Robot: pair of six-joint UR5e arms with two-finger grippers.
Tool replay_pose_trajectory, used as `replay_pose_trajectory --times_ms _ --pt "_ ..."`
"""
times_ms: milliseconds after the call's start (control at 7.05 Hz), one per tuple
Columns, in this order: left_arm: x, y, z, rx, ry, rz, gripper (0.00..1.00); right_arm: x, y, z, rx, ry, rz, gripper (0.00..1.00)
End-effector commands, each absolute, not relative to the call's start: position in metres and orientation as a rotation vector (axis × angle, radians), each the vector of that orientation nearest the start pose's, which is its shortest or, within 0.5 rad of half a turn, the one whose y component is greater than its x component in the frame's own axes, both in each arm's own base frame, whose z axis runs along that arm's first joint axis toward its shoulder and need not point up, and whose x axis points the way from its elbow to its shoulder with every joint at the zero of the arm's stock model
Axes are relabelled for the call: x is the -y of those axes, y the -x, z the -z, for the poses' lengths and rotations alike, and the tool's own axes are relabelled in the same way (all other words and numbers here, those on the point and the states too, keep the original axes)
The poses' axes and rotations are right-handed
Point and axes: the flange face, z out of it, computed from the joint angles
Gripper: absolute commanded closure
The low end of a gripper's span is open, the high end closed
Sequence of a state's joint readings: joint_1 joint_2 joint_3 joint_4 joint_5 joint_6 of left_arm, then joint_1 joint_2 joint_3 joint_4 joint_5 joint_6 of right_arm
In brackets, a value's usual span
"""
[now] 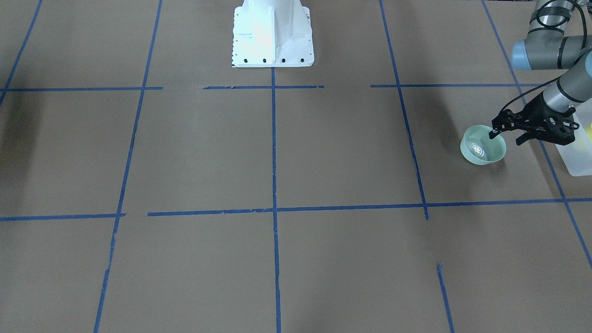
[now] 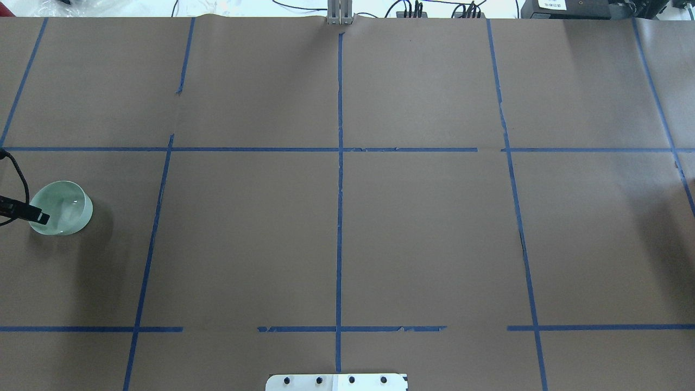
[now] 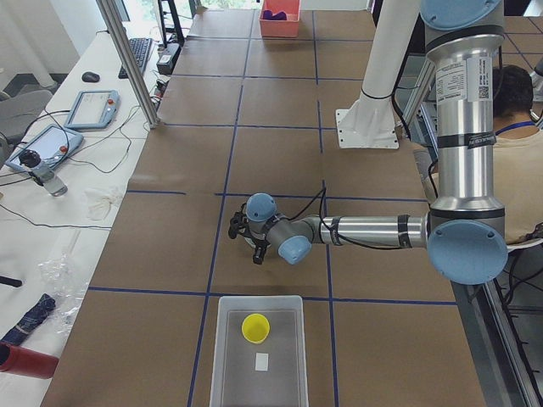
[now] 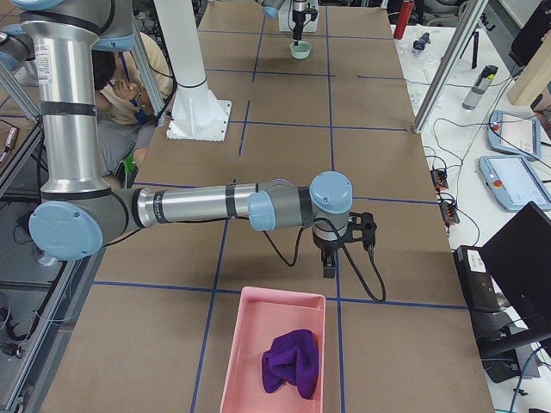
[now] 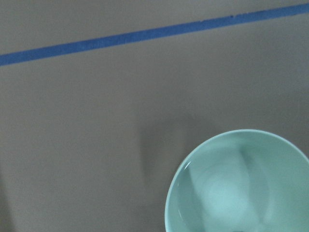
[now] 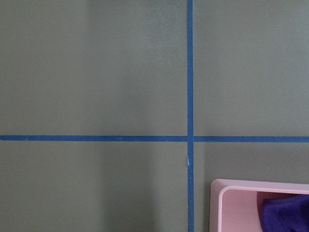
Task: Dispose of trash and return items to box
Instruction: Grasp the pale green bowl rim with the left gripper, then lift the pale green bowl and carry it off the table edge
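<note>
The pale mint-green bowl (image 1: 481, 149) stands on the brown table near its left end, also in the overhead view (image 2: 61, 208) and the left wrist view (image 5: 241, 186). My left gripper (image 1: 506, 138) is open. One fingertip (image 1: 493, 134) is over the bowl's inside and the other is outside its wall. The yellow cup (image 3: 255, 327) lies inside the frosted-white box (image 3: 227, 356) (image 1: 578, 159), which stands just beside the bowl. My right gripper (image 4: 330, 258) hangs over the table at the other end; it is open.
A pink tray (image 4: 250, 344) with a purple cloth (image 4: 291, 361) lies near the right gripper; its corner shows in the right wrist view (image 6: 241, 193). A white slip (image 3: 262, 361) lies in the box. The white robot base (image 1: 273, 34) stands at mid-table.
</note>
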State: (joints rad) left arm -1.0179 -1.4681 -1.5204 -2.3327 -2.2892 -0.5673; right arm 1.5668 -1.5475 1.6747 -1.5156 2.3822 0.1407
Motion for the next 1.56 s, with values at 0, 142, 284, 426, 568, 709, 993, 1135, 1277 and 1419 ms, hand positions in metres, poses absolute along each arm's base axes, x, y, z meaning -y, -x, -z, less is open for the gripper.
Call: replay_pose_trajectory --times_ms 0,142,284,426,568,709,993,1135,1277,1419 --pt "0.440 -0.200 -0.651 -0.899 -0.116 -0.218 0.44 0.510 -0.056 -0.587 0.820 -0.112 -0.049 0.00" --pt "0.440 -0.200 -0.650 -0.900 -0.119 -0.220 0.99 0.506 -0.056 -0.591 0.819 -0.105 -0.050 0.00" --pt "0.441 -0.200 -0.648 -0.903 -0.124 -0.218 1.00 0.505 -0.056 -0.593 0.819 -0.103 -0.050 0.00" --pt "0.441 -0.200 -0.648 -0.904 -0.122 -0.217 1.00 0.505 -0.055 -0.593 0.819 -0.102 -0.048 0.00" --pt "0.442 -0.201 -0.627 -0.930 -0.145 -0.224 1.00 0.505 -0.055 -0.593 0.818 -0.103 -0.048 0.00" --pt "0.440 -0.198 -0.601 -0.954 -0.174 -0.226 1.00 0.505 -0.055 -0.590 0.818 -0.108 -0.046 0.00" --pt "0.454 -0.128 -0.571 -1.067 -0.222 -0.179 1.00 0.505 -0.055 -0.584 0.820 -0.120 -0.041 0.00" --pt "0.448 -0.102 -0.589 -1.041 -0.276 -0.235 1.00 0.504 -0.055 -0.582 0.820 -0.123 -0.039 0.00" --pt "0.450 -0.067 -0.614 -0.988 -0.334 -0.261 1.00 0.504 -0.055 -0.582 0.820 -0.121 -0.040 0.00" --pt "0.449 -0.023 -0.661 -0.930 -0.376 -0.292 1.00 0.504 -0.055 -0.581 0.819 -0.124 -0.039 0.00"
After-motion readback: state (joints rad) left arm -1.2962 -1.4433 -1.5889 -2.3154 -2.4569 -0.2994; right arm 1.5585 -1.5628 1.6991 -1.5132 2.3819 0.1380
